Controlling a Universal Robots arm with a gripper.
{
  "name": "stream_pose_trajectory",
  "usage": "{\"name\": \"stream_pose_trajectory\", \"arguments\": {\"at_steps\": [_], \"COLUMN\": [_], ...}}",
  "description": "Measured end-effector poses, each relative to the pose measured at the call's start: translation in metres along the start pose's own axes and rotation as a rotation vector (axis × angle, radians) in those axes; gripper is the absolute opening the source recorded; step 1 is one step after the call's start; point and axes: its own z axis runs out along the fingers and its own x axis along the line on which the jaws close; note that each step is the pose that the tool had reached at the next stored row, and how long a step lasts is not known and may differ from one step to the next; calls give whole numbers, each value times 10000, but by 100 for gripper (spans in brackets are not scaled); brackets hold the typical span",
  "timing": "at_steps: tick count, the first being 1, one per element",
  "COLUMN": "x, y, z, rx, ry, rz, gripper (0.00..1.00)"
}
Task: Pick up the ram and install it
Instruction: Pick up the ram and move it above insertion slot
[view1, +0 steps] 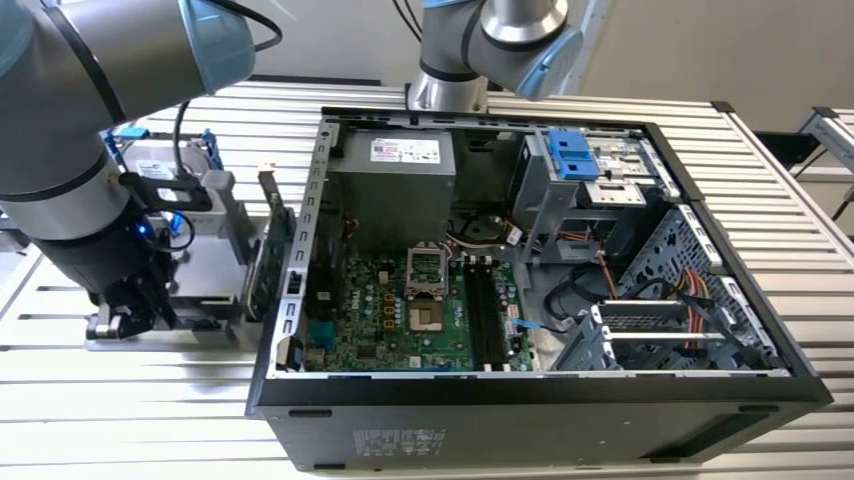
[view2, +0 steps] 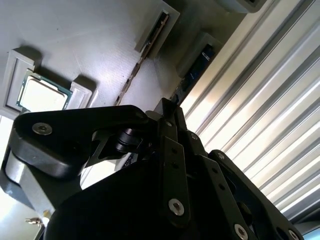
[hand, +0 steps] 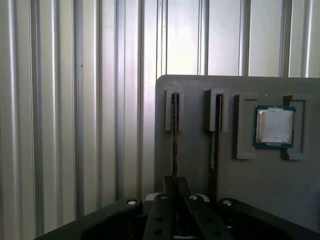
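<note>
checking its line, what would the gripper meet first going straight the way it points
Probably the ram standing on edge in a slot of the gray tray: the gripper lines up with it in the first wrist view. Whether they touch is unclear.

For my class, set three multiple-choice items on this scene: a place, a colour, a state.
1. By the open black computer case, the gripper is: A inside; B beside, at the grey plastic tray; C on top.
2. The flat motherboard is: A red; B green; C white.
3. The dark-blue ram stick is: A lying flat; B seated in the motherboard; C standing on edge in a tray slot.
B: it hangs at the tray. B: the board shows green. C: its edge sits in the slot.
</note>
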Motion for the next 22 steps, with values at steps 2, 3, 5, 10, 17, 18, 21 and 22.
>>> {"name": "stream_pose_trajectory", "arguments": {"at_steps": [2,3,5,10,17,18,21,22], "x": [0,0,0,0,0,0,-1,-1], "y": [2,3,5,11,17,19,20,21], "z": [-4,-6,-11,-29,-82,-89,-111,-119], "rx": [0,1,-1,-1,0,-1,0,0], "ry": [0,1,0,1,1,1,1,0], "rz": [0,0,0,0,0,0,0,0], "gripper": [0,0,0,0,0,0,0,0]}}
